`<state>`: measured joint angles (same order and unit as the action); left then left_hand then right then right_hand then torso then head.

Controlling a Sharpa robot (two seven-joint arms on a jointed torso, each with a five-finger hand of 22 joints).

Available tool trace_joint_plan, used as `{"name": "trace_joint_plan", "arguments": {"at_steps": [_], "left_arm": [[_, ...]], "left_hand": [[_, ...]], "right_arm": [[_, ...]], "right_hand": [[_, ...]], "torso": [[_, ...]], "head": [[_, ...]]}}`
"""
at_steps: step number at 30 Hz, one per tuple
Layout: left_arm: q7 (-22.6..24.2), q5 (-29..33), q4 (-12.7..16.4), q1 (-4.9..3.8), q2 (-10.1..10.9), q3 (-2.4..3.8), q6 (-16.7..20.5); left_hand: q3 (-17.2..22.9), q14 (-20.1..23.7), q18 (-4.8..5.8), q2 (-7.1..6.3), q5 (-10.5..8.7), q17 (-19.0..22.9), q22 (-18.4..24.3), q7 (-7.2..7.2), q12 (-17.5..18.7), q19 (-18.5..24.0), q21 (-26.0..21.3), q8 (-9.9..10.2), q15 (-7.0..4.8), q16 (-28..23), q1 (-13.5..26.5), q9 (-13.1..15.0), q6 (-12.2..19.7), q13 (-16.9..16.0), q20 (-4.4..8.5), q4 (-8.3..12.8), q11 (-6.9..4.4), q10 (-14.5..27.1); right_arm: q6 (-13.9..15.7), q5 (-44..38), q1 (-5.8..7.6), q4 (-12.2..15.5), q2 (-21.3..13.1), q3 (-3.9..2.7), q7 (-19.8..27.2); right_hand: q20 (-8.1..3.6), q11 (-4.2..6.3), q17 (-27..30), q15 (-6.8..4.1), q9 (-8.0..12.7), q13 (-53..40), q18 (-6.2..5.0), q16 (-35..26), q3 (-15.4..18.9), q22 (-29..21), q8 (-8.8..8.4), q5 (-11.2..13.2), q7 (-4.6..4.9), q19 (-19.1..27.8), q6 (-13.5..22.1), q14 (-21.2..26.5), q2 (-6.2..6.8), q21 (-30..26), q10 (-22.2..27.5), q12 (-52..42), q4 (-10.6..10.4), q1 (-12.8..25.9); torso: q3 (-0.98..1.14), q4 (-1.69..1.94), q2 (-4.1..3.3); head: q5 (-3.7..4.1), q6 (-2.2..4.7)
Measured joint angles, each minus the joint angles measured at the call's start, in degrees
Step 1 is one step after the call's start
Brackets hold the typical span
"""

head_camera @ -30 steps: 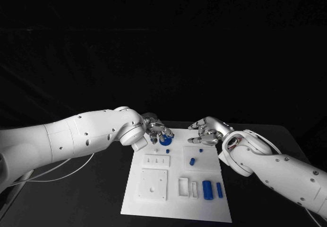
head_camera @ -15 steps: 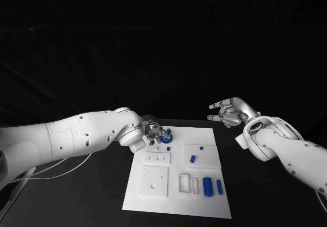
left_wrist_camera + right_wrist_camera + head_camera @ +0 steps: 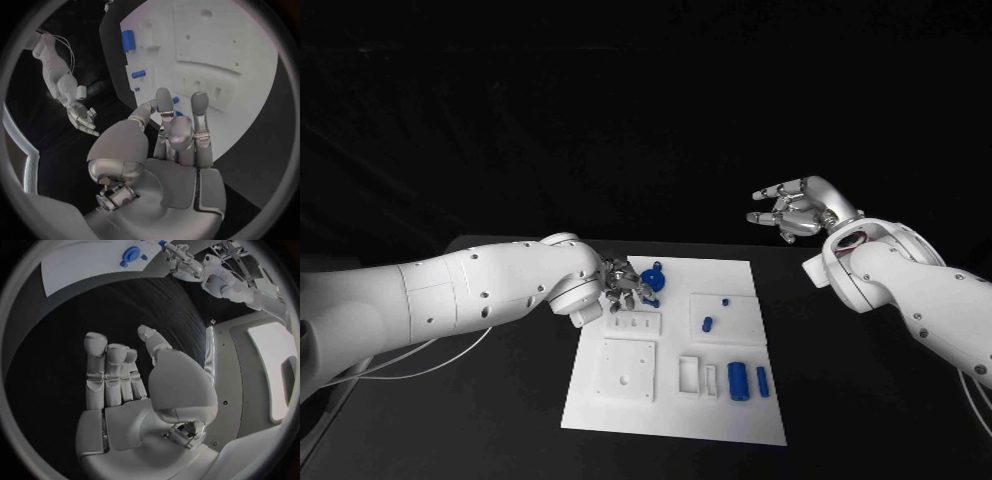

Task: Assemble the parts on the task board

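From the head view, the white task board (image 3: pixel 678 345) lies in the middle of the black table (image 3: pixel 862 400). The left hand (image 3: pixel 623 288) sits at the board's 11 o'clock corner, fingers curled down beside a round blue part (image 3: pixel 652 279); I cannot tell whether it grips anything. Toward 3 o'clock from there a small blue part (image 3: pixel 708 323) lies on the board, and two blue cylinders (image 3: pixel 738 380) lie side by side near its 5 o'clock corner. The right hand (image 3: pixel 795 208) is raised clear of the table at 2 o'clock, fingers apart, holding nothing.

In the left wrist view, the left hand's fingers (image 3: pixel 165 107) reach down onto the board (image 3: pixel 250 75), their tips hiding what lies under them.

In the right wrist view, the right hand (image 3: pixel 140 390) shows an open palm with nothing in it, and the round blue part (image 3: pixel 130 254) sits on the board (image 3: pixel 81 265) well apart from it.
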<state>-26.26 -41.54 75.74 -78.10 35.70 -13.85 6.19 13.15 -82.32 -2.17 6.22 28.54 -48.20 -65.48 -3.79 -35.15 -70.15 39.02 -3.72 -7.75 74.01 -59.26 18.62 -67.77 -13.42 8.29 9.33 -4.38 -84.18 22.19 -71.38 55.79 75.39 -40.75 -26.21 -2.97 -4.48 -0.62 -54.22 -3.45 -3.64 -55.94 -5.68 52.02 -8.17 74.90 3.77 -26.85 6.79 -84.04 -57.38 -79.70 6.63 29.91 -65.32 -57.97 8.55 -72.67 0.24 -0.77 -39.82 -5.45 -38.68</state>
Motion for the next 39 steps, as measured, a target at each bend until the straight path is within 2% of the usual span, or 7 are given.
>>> {"name": "trace_joint_plan", "arguments": {"at_steps": [8,16,17,21,24,39], "left_arm": [[-0.6,-3.5,0.5,1.4,0.6,-0.02,0.5],[-1.1,-6.6,0.5,2.64,0.7,-0.02,1.0],[-1.2,-6.8,0.5,2.79,0.7,-0.02,1.1],[-1.4,-7.7,0.4,3.33,0.6,-0.02,1.5],[-1.6,-8.1,0.3,3.52,0.7,-0.02,1.6],[-2.1,-10.5,0.1,4.04,0.8,-0.02,1.6]], "left_hand": [[0.0,-0.1,0.0,0.21,-0.22,0.1,-0.7,0.0,0.0,-0.2,-0.4,0.1,0.09,0.3,-0.1,0.1,0.0,0.1,-0.2,0.0,-0.01,0.0],[0.0,-0.1,-0.01,0.45,-0.3,0.3,-1.3,0.0,-0.2,-0.2,-0.7,0.2,0.1,0.5,0.2,0.1,0.0,0.1,-0.2,0.0,-0.01,0.0],[0.0,-0.1,-0.01,0.52,-0.08,0.3,-1.4,0.0,-0.2,-0.2,-0.7,0.3,0.1,0.5,0.2,1.3,0.0,0.1,-0.2,0.1,-0.01,0.0],[0.3,-0.1,0.0,0.66,0.03,0.3,-1.5,0.0,-0.2,-0.4,-0.7,0.2,0.1,0.5,0.4,1.3,0.0,0.1,-0.4,0.3,-0.01,0.0],[0.1,-0.1,0.0,0.78,0.03,0.4,-2.0,0.0,-0.5,-0.6,-1.3,0.0,0.11,0.9,0.5,1.3,0.0,0.2,-0.2,0.6,-0.02,0.0],[0.1,0.0,-0.01,1.03,0.24,0.4,-3.7,0.0,-1.1,-1.1,-2.5,0.0,0.2,1.2,0.8,1.3,0.0,1.8,-0.72,0.9,-0.02,0.0]], "right_arm": [[0.2,0.8,0.77,-2.5,0.7,-0.17,0.2],[0.3,1.2,1.02,-3.8,1.1,-0.2,0.4],[0.3,1.3,1.03,-3.9,1.1,-0.2,0.4],[0.3,1.4,1.07,-4.2,1.2,-0.22,0.4],[0.3,1.5,1.09,-4.3,1.2,-0.23,0.4],[0.3,1.6,1.13,-4.5,1.3,-0.25,0.4]], "right_hand": [[0.0,0.0,0.1,0.0,0.0,0.1,0.03,0.0,-0.3,0.0,0.0,-0.7,-0.04,0.0,-0.3,0.0,0.0,-0.2,0.0,0.0,0.3,0.0],[0.0,0.0,0.2,0.0,0.0,0.2,0.07,0.0,-0.5,0.0,0.0,-0.7,-0.04,0.0,-0.3,0.0,0.0,-0.5,0.0,0.0,0.5,0.5],[0.0,0.0,0.2,0.0,0.0,0.2,0.07,0.0,-0.5,0.0,0.0,-0.8,-0.04,0.0,-0.3,0.0,0.0,-0.5,0.0,0.0,0.5,0.5],[0.0,-0.01,0.2,0.0,0.0,0.3,0.1,0.0,-0.5,0.0,0.0,-1.1,-0.04,0.0,-0.3,0.0,0.0,-0.5,0.0,0.0,0.5,0.5],[0.0,-0.01,0.2,0.0,0.0,0.3,0.31,0.0,-0.8,0.0,0.0,-1.1,-0.04,0.0,-0.3,0.0,0.0,-0.8,0.0,0.0,0.5,0.4],[-0.01,-0.01,0.3,0.0,0.0,0.4,0.36,0.0,-1.0,0.0,0.0,-1.7,-0.05,0.0,-0.3,0.0,0.01,-0.8,0.0,0.0,0.6,0.4]], "torso": [[-0.03,0.0,0.03],[-0.03,-0.03,0.04],[-0.03,-0.03,0.04],[-0.03,-0.03,0.04],[-0.03,-0.05,0.05],[-0.03,-0.05,0.05]], "head": [[0.0,-1.0],[0.12,-1.6],[0.15,-1.69],[0.28,-1.83],[0.24,-1.93],[0.21,-2.35]]}}
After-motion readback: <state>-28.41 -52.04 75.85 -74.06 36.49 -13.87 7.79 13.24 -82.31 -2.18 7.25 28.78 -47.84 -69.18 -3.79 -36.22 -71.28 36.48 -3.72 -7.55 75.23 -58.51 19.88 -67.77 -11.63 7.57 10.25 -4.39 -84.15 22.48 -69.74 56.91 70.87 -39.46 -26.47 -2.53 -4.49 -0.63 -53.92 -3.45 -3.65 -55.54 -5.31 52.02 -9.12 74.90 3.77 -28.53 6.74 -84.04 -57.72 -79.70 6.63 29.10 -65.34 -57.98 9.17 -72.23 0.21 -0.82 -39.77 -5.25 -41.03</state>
